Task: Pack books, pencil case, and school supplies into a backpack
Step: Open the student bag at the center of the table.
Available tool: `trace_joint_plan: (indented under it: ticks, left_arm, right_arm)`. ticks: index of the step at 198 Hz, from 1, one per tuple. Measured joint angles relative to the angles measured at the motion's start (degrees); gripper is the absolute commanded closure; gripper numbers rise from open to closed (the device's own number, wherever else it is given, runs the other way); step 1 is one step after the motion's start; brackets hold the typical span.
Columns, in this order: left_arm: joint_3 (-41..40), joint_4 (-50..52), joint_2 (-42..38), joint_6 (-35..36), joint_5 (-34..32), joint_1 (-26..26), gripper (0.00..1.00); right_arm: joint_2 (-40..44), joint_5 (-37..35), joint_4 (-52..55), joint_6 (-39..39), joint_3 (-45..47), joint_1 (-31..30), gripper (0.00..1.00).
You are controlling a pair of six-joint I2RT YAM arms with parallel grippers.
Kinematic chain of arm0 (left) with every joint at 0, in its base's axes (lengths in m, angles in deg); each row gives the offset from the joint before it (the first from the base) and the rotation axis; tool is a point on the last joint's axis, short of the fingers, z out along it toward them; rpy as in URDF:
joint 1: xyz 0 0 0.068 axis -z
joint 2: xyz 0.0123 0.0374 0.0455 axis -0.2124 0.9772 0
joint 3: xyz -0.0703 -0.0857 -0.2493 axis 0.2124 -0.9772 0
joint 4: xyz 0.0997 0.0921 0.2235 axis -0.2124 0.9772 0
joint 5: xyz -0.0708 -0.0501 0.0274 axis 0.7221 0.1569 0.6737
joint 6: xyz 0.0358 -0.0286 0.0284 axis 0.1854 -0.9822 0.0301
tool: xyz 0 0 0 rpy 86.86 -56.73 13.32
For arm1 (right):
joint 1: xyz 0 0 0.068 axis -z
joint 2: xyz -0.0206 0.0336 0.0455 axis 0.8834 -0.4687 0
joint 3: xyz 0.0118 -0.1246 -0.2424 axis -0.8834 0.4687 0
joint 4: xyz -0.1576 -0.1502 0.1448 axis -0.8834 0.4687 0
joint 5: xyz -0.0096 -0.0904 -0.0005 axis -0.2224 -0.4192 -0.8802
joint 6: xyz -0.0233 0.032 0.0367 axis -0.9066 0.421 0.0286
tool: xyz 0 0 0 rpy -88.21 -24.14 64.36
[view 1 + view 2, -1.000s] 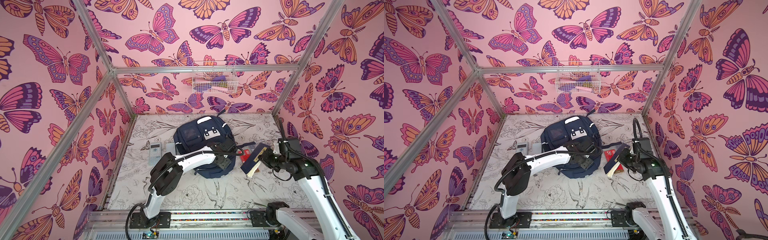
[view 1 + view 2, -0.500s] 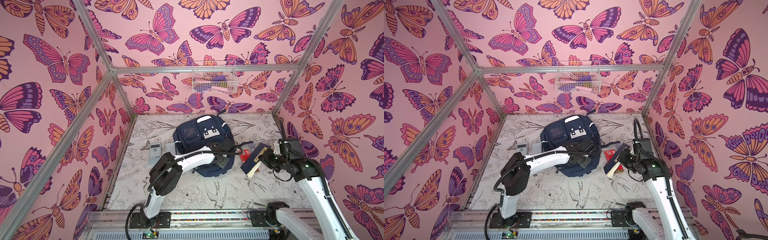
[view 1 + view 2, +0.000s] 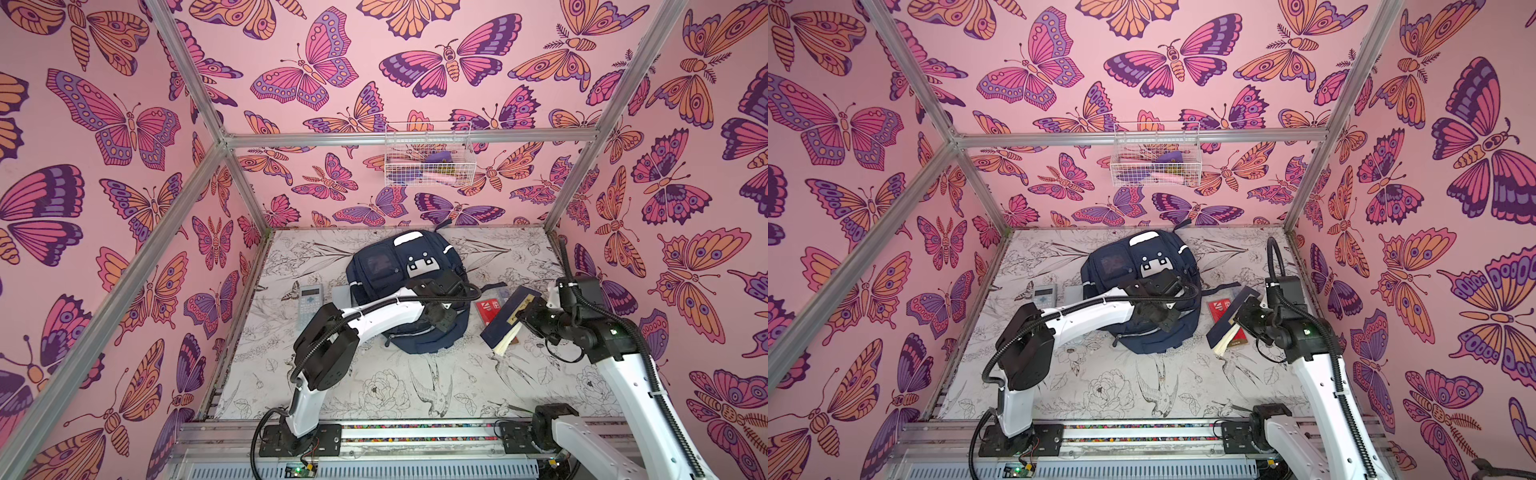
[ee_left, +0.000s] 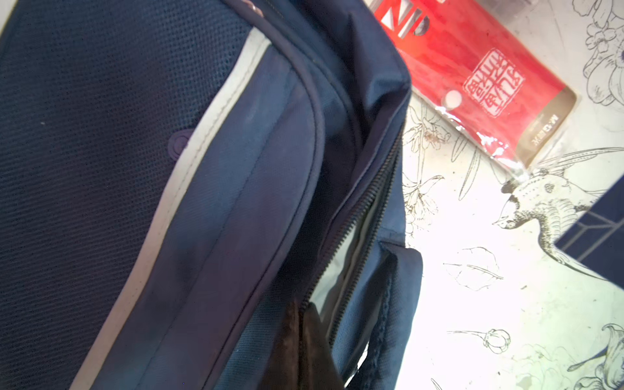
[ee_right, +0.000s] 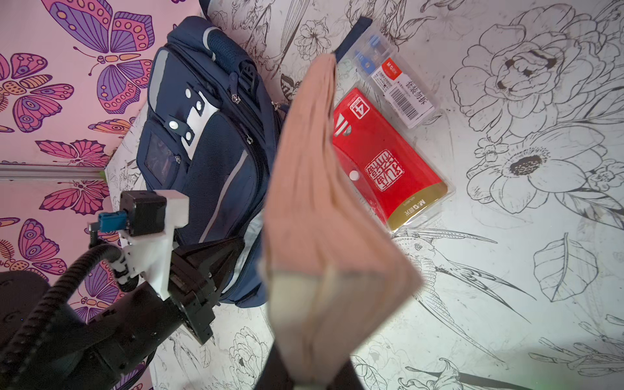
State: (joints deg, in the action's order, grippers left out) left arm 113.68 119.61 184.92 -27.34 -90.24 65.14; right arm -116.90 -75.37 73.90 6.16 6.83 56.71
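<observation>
The left claw (image 5: 236, 246) is shut tight on the edge of the backpack (image 3: 399, 266), right by the zip opening (image 4: 358, 236) on its right side. The right claw (image 3: 524, 318) is clamped on one of the books (image 3: 505, 326). It holds the book tilted above the table (image 3: 374, 386), just right of the backpack and near the red packet (image 3: 490, 309).

The job now looks like opening the bag so the book can go in. To do it well, the left claw should lift the flap up and away until the gap is wide, then hold it there. The right claw should turn the book so a thin edge goes in first, then slide it in. The pages hang loose, so they could catch on the zip teeth.

The left wrist view shows the zip teeth and the pale lining in the gap. In both top views the arm hides these. The right wrist view shows the fanned pages and a clear pack of pens (image 5: 395, 77) plainly. Only the top views show the calculator (image 3: 309, 305), lying left of the backpack
</observation>
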Motion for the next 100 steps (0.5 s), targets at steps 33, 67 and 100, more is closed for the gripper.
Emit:
trace_joint_plan:
  ticks: [33,67,100]
  left_arm:
    - [-1.0,-0.6,-1.6,-1.0,-0.1,0.0,1.00]
    - [-3.3,-2.8,-10.1,-1.3,-1.5,-0.1,1.00]
    - [-2.9,-4.3,-16.0,-1.1,-2.8,-1.2,1.00]
  right_arm:
    - [0.2,1.2,-0.3,0.0,0.0,0.0,1.00]
    - [1.9,7.7,-4.6,1.2,0.1,0.0,1.00]
    - [5.4,12.7,-10.2,3.7,3.6,-0.2,1.00]
